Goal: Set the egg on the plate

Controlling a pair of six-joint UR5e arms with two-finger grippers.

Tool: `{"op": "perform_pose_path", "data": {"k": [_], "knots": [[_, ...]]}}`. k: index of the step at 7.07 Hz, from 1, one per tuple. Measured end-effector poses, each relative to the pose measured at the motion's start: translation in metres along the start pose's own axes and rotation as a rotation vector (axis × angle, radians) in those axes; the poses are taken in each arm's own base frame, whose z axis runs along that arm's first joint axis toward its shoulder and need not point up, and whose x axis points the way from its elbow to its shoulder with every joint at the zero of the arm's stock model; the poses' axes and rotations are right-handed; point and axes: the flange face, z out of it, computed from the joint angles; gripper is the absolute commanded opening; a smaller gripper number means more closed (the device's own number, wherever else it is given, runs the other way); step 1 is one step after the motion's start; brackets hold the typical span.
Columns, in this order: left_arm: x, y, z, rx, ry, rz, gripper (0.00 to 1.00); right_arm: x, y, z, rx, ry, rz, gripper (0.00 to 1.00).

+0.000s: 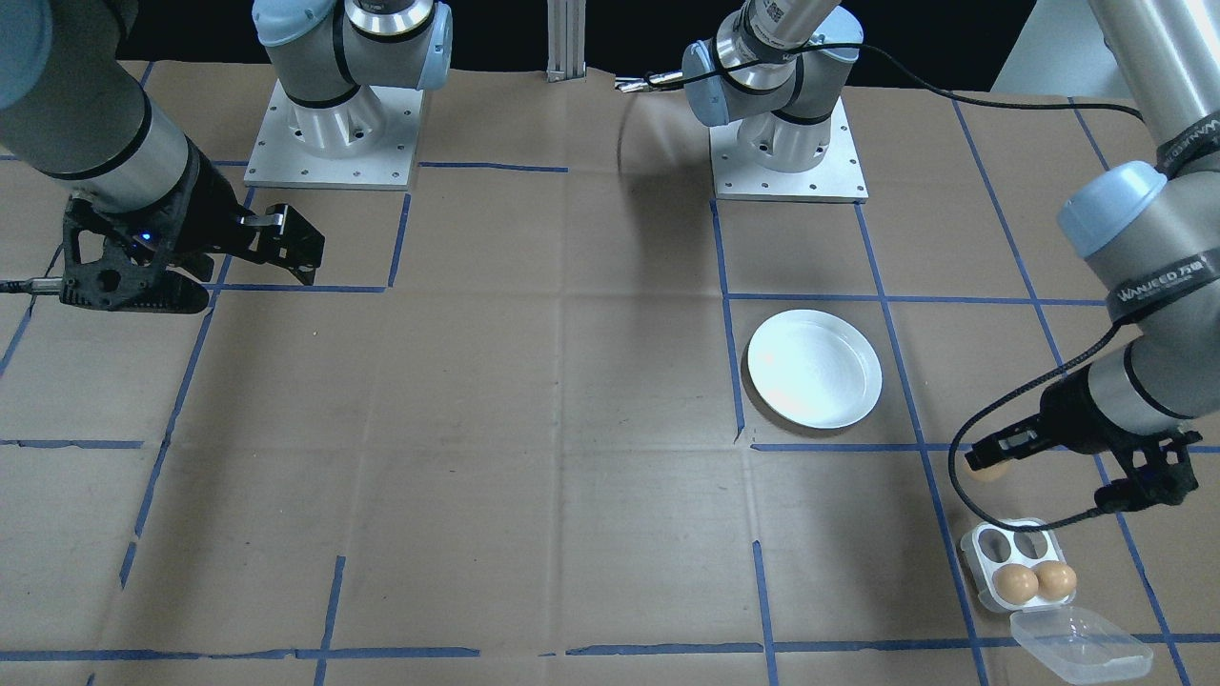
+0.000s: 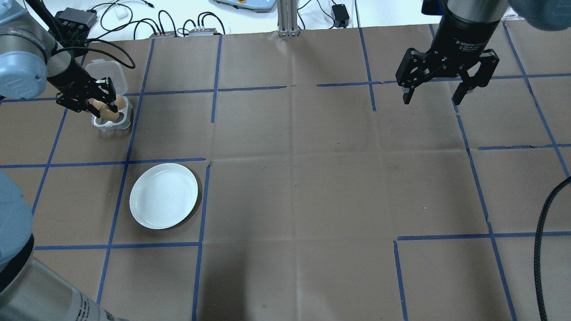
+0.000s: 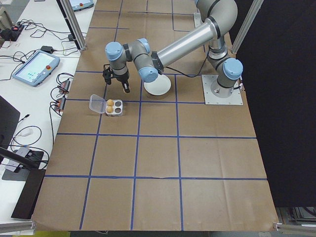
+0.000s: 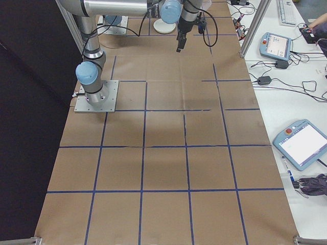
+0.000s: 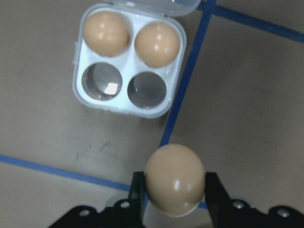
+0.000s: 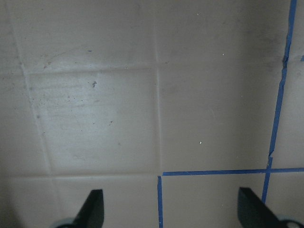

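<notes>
Left wrist-mounted view: left tool (image 5: 175,190) gripping egg (image 5: 175,179) between both fingers, bottom centre of frame, hanging above tabletop (image 5: 247,104). Egg tray (image 5: 124,97) sitting upper left, two eggs occupying far cups, two near cups empty, clear lid (image 5: 156,4) lying open. Overhead exterior: plate (image 2: 163,195) lying lower left, well apart from tray. Right tool (image 2: 432,97) hovering upper right, fingers standing apart, gripping nothing.

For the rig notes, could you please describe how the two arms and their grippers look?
Both arms are silver-grey tubes with pale blue joint caps. Each carries a black two-finger gripper: left gripper, right gripper. A black cable runs along the left arm, which bears black printed bands.
</notes>
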Motion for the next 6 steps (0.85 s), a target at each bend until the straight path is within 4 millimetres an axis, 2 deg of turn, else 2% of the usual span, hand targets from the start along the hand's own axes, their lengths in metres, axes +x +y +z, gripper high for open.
{"op": "perform_pose_path", "data": {"k": [2, 4, 5, 6], "knots": [[0.013, 0.066, 0.024, -0.078, 0.006, -0.039, 0.05, 0.000, 0.000, 0.000, 0.000, 0.000, 0.000, 1.00], [0.022, 0.108, 0.062, -0.163, 0.003, -0.084, 0.19, 0.000, 0.000, 0.000, 0.000, 0.000, 0.000, 1.00], [0.030, 0.123, 0.080, -0.202, -0.002, -0.080, 0.42, 0.000, 0.000, 0.000, -0.001, 0.000, 0.000, 1.00], [0.036, 0.133, 0.092, -0.229, -0.007, -0.078, 0.85, 0.000, 0.000, 0.000, -0.001, 0.000, 0.000, 1.00]]}}
